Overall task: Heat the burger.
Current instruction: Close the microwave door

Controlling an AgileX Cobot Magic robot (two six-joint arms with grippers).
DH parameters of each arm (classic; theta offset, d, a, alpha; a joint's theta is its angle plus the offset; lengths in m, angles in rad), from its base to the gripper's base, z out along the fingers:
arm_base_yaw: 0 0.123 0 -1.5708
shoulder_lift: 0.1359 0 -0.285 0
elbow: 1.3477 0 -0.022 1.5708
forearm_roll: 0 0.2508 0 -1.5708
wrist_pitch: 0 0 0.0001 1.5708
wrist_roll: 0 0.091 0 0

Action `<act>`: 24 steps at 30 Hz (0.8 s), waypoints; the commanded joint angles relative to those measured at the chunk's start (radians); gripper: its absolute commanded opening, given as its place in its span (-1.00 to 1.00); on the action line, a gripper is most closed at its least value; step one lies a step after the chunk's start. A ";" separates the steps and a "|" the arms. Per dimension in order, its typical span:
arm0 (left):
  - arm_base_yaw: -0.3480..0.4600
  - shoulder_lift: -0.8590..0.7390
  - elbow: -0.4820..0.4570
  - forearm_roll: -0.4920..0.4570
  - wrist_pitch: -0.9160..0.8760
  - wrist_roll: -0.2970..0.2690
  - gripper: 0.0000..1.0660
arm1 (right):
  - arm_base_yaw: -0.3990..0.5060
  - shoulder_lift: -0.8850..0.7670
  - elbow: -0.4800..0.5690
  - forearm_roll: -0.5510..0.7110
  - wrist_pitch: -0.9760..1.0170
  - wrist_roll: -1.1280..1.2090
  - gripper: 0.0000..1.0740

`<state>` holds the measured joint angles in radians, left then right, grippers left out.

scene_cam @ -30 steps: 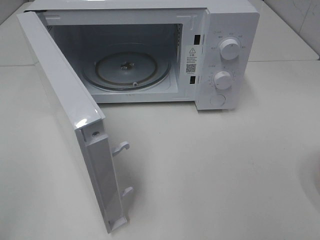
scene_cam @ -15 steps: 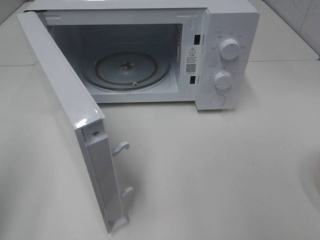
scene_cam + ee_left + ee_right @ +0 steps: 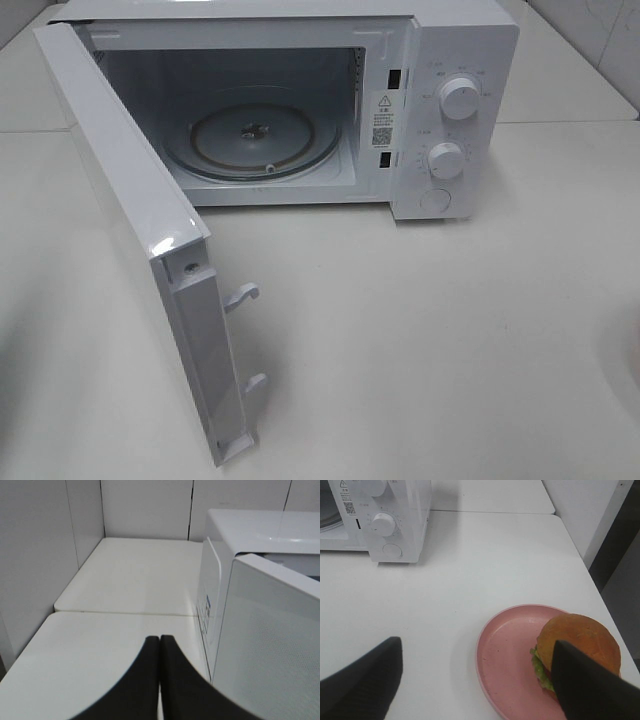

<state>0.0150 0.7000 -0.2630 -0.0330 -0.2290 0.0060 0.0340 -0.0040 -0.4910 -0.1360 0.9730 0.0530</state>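
Hovering with its 2 black fingers spread wide and empty, the right gripper (image 3: 475, 680) looks down on the round burger with a glossy golden-brown bun and green lettuce (image 3: 577, 652), which sits toward one side of a round pink plate (image 3: 507, 655) on the white table (image 3: 485, 565), well apart from the white microwave (image 3: 440, 110). The left gripper (image 3: 159, 645) is clenched on nothing beside the open white microwave door (image 3: 140, 240). A good pickup probably means closing on the plate's rim, keeping it level, then sliding it onto the glass turntable (image 3: 252, 140).
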 commanded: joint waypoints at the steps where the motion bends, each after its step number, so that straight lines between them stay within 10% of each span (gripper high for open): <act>1: 0.003 0.050 0.026 0.012 -0.162 -0.006 -1.00 | -0.008 -0.036 0.001 -0.002 -0.011 -0.005 0.38; 9: 0.002 0.235 0.040 0.140 -0.325 -0.040 -1.00 | -0.008 -0.036 0.001 -0.002 -0.011 -0.005 0.38; 24: 0.002 0.514 -0.030 0.552 -0.487 -0.356 -1.00 | -0.008 -0.036 0.001 -0.002 -0.011 -0.005 0.38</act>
<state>0.0150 1.1780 -0.2560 0.4350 -0.6790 -0.2940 0.0340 -0.0040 -0.4910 -0.1360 0.9730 0.0530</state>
